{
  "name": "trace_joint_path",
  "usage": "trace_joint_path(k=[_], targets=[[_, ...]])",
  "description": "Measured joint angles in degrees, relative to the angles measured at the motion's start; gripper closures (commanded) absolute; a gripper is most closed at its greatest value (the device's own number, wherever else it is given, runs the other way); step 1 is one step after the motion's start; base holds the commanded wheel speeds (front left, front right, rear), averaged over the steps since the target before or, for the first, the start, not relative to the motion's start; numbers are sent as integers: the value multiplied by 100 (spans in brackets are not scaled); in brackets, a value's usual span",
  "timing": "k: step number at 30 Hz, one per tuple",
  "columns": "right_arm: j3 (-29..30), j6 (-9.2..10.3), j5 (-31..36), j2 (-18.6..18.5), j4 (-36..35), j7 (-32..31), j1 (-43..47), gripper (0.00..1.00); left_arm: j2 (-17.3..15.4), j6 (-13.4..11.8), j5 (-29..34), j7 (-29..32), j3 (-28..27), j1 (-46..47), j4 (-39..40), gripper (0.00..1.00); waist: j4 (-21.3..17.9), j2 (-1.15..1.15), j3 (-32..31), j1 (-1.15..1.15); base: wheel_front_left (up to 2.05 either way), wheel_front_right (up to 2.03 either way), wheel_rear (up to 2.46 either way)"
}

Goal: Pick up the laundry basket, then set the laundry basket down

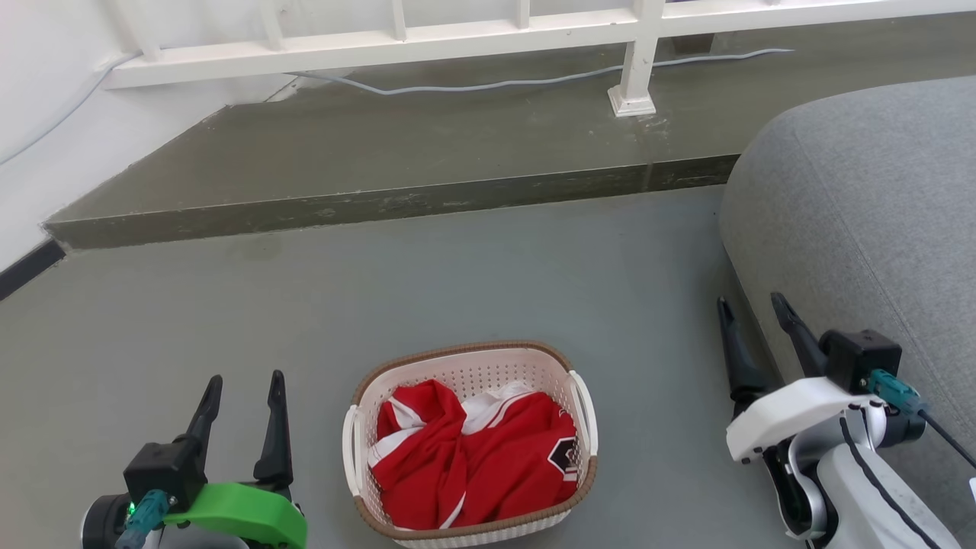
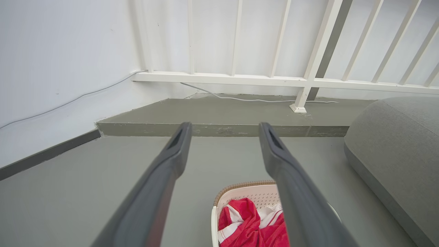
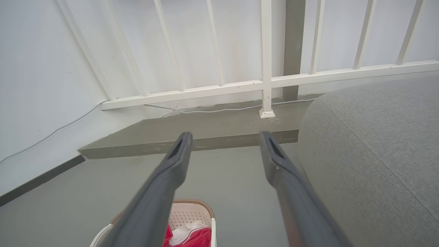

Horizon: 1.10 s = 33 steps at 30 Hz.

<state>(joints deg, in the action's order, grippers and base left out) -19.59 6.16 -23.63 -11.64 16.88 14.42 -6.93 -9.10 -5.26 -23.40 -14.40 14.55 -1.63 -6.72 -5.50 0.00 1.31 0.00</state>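
Grey smooth floor (image 1: 488, 274) spreads across the head view, bounded at its far edge by a raised olive-grey concrete step (image 1: 427, 145) and at its left edge by a white wall (image 1: 46, 91). A big grey fabric sofa with a rounded corner (image 1: 877, 213) stands along the floor's right edge. A white painted railing with thin upright bars (image 1: 457, 34) runs along the back of the step, one post footed on it, and a thin pale grey cable (image 1: 534, 80) trails on the step beneath the rail. The cream-white perforated plastic laundry basket with a brown woven-look rim (image 1: 473, 377) stands upright on the floor toward its near edge, well apart from the step and from the sofa, its white loop handles on its two short sides. A crumpled red-and-white garment (image 1: 488, 457) lies inside it, below the rim. The left gripper with a green wrist cover (image 1: 246, 377) hangs near the basket's left side, not touching it, jaws spread with nothing between them. The right gripper with a white wrist cover (image 1: 749, 299) sits to the basket's right, just beside the sofa's front, jaws likewise spread and empty.
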Motion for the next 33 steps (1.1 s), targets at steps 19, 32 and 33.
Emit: trace_joint_path(k=[19, 32, 33], targets=[[-48, -3, 40, 108, 25, -11, 300, 100, 101, -36, 40, 127, 21, -144, -1, 100, -6, 0, 27, 0, 0, 0, 0], [215, -148, -737, 222, 12, -164, 399, 100, 136, 98, -749, 234, -69, -204, -5, 100, 67, 0, 10, 0, 0, 0, 0], [236, -159, -844, 227, 9, -202, 399, 100, 144, 105, -843, 240, -97, -204, -5, 100, 73, 0, 9, 0, 0, 0, 0]])
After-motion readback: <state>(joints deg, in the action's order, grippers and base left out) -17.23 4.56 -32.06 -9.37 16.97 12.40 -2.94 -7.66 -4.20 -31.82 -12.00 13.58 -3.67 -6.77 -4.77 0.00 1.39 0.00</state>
